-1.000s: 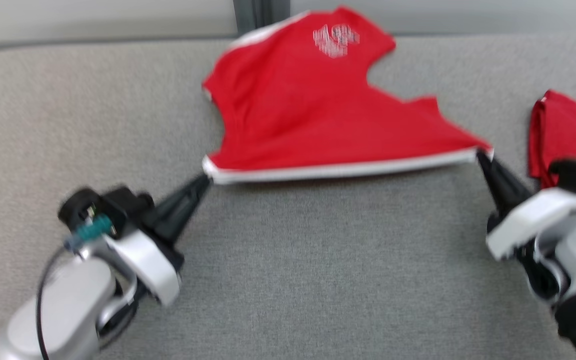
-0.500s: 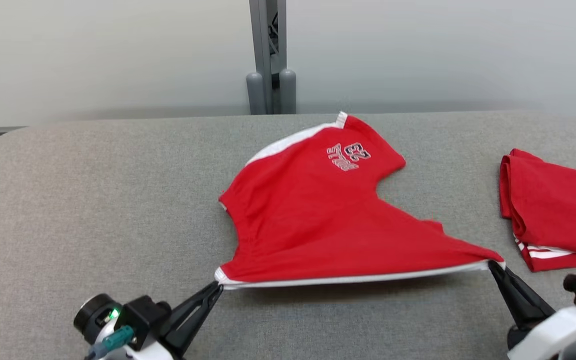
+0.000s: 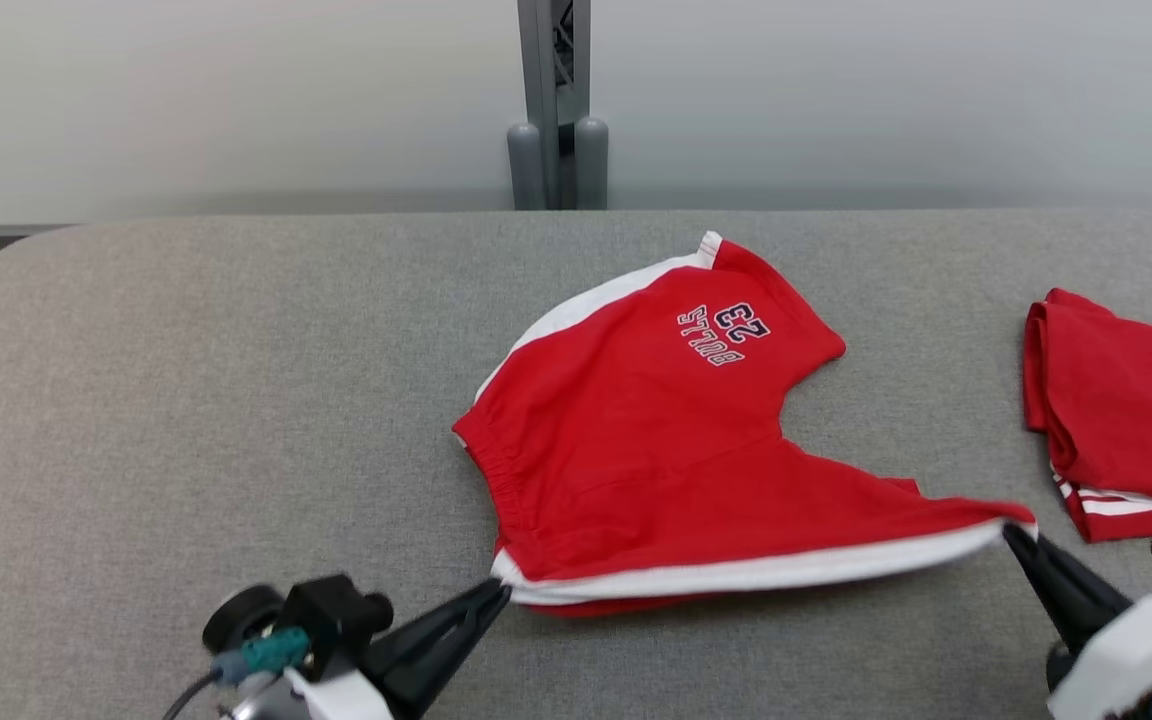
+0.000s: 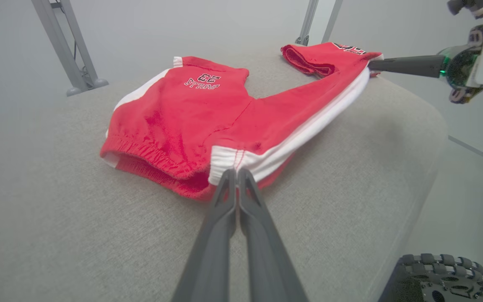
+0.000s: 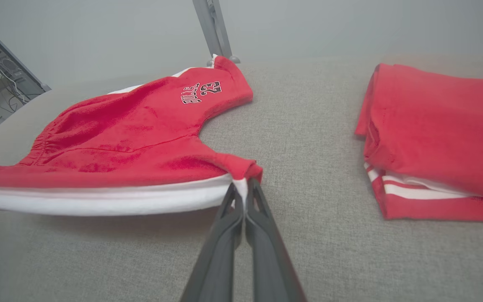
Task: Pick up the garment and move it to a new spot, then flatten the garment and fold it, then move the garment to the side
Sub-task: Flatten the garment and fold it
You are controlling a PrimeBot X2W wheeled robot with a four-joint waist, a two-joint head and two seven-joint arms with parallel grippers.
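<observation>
Since half a second ago the left fingers [image 3: 456, 625] have drawn in toward the line of the grey metal post [image 3: 554, 100]. The white band [image 3: 786, 570] between the two grips is now shorter and slacker, and a red under-layer shows beneath it. The blur of a second ago has gone. The head view itself has also shifted a little.

Both pairs of fingers are pressed fully together. The left pair pinches the band's left corner and the right fingers [image 3: 1056, 585] pinch its right corner.

The garment [image 3: 656, 450] lies on the worktop [image 3: 236, 400] in front of the post and slightly to its right. Its long axis is the held band, running left to right across the post's line and rising a little toward the right. The lobe printed with "23" [image 3: 726, 333] points toward the post, and the print reads upside down in the head view.

The cloth is a soft red knit with a gathered, elastic-looking edge on its left. The black lettering has a white outline. The worktop is covered in coarse grey weave and has rounded corners. The fingers are dark, smooth and taper to points. A folded red garment [image 3: 1126, 400] with white stripes lies well to the post's right.
</observation>
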